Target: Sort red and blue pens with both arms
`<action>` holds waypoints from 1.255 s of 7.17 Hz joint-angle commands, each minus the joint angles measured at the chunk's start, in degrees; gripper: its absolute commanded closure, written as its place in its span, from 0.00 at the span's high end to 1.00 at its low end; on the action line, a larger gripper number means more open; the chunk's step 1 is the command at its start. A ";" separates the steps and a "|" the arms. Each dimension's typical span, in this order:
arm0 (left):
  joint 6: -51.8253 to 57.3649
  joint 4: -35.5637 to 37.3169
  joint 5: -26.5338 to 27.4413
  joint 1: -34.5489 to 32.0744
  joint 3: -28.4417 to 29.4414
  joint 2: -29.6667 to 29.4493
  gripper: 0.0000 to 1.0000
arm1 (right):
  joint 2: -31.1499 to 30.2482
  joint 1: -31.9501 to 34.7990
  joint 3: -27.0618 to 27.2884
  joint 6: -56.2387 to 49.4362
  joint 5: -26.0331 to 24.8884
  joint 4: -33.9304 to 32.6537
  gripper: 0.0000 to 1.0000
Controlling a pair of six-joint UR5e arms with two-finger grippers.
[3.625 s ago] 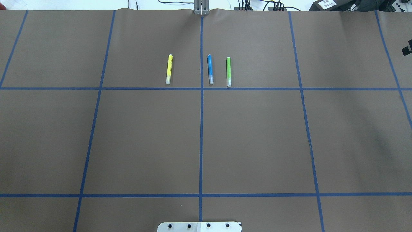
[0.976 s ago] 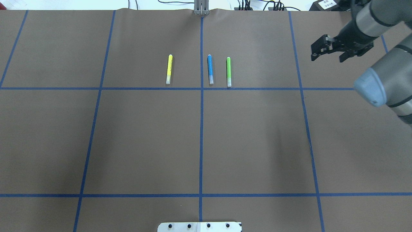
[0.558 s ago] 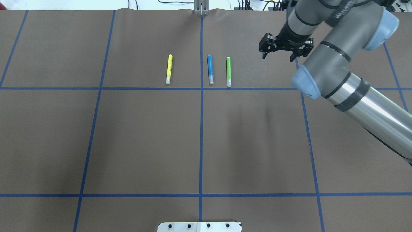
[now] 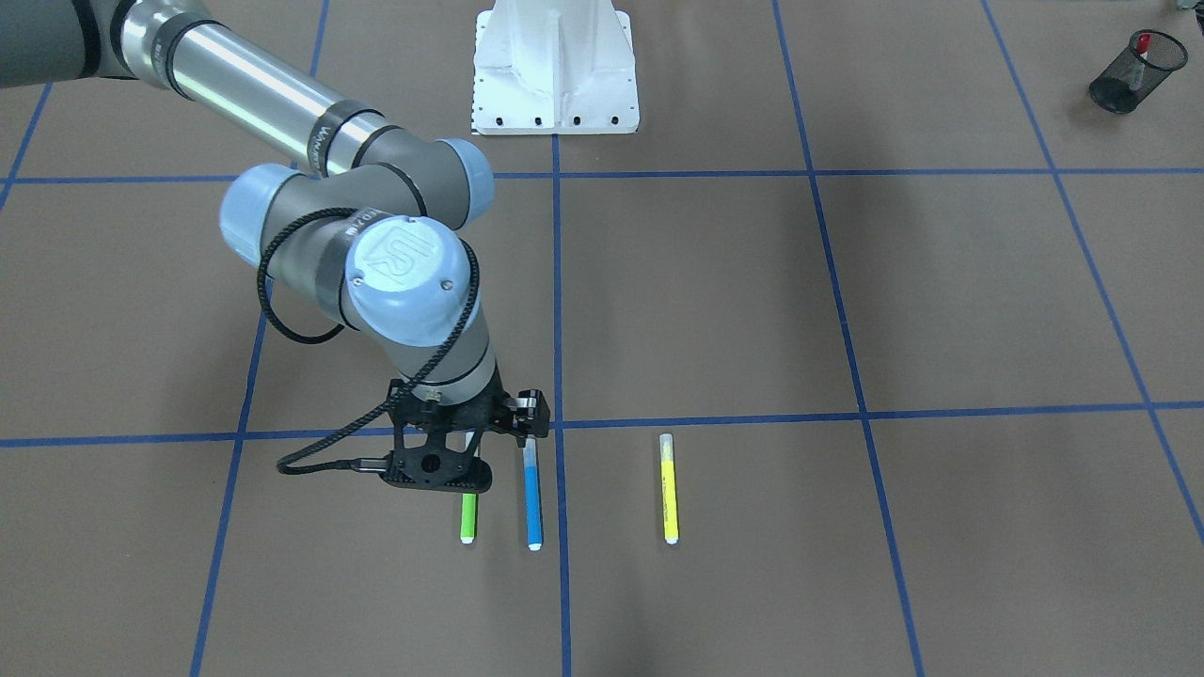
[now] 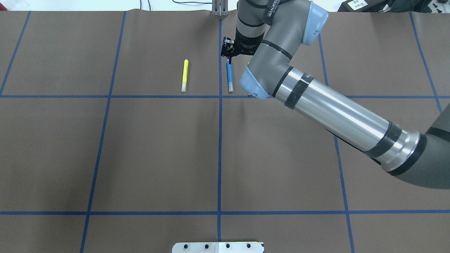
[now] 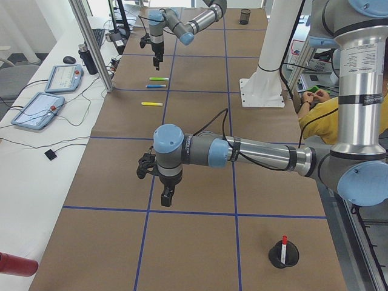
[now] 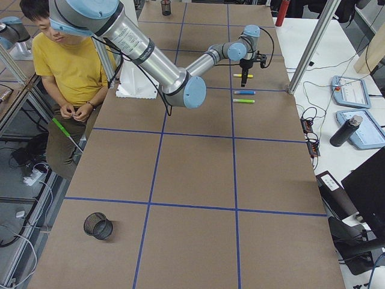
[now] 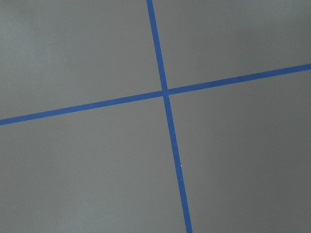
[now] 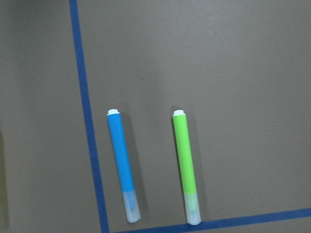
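The blue pen (image 5: pixel 229 75) lies on the brown table cover beside the centre tape line, also in the front-facing view (image 4: pixel 532 498) and the right wrist view (image 9: pixel 121 160). My right gripper (image 4: pixel 466 434) hovers above it and the green marker (image 4: pixel 467 519), jaws spread, holding nothing. The red pen (image 6: pixel 283 242) stands in a black mesh cup (image 4: pixel 1119 85) at the table's left end. My left gripper (image 6: pixel 165 195) hangs over bare table near that end. It shows only in the left side view, so I cannot tell if it is open or shut.
A yellow marker (image 5: pixel 184 74) lies left of the blue pen. The green marker (image 9: pixel 185 162) lies parallel on its other side. Another mesh cup (image 7: pixel 98 226) stands at the right end. A seated person (image 7: pixel 66 60) is behind the white robot base (image 4: pixel 555 66).
My right arm has swung in from the right edge to the middle of the far row, over the blue and green pens. The pens have not moved.
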 commanded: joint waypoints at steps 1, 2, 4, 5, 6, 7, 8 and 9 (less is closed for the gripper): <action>0.00 0.01 0.00 0.00 0.27 0.07 1.00 | 4.12 -3.12 -10.61 2.48 -3.58 8.10 1.00; 0.00 0.01 0.00 0.00 0.36 0.16 1.00 | 4.13 -4.01 -10.99 2.49 -4.73 8.66 0.98; 0.00 0.01 0.00 0.00 0.36 0.07 1.00 | 3.87 -5.07 -11.86 2.58 -6.49 11.71 0.81; 0.00 0.01 0.00 0.00 0.36 0.07 1.00 | 3.86 -5.25 -13.79 2.84 -6.58 13.31 0.66; 0.00 0.01 0.00 0.00 0.36 0.07 1.00 | 3.43 -5.34 -13.98 2.84 -6.58 13.15 0.56; 0.00 0.01 0.00 0.00 0.36 0.07 1.00 | 3.34 -5.60 -13.98 2.76 -6.58 12.80 0.52; 0.00 0.01 0.00 0.00 0.36 0.07 1.00 | 3.25 -6.04 -13.98 2.84 -6.58 12.71 0.47; 0.00 0.01 0.00 0.00 0.36 0.16 1.00 | 3.25 -6.21 -13.98 2.93 -6.58 12.62 0.42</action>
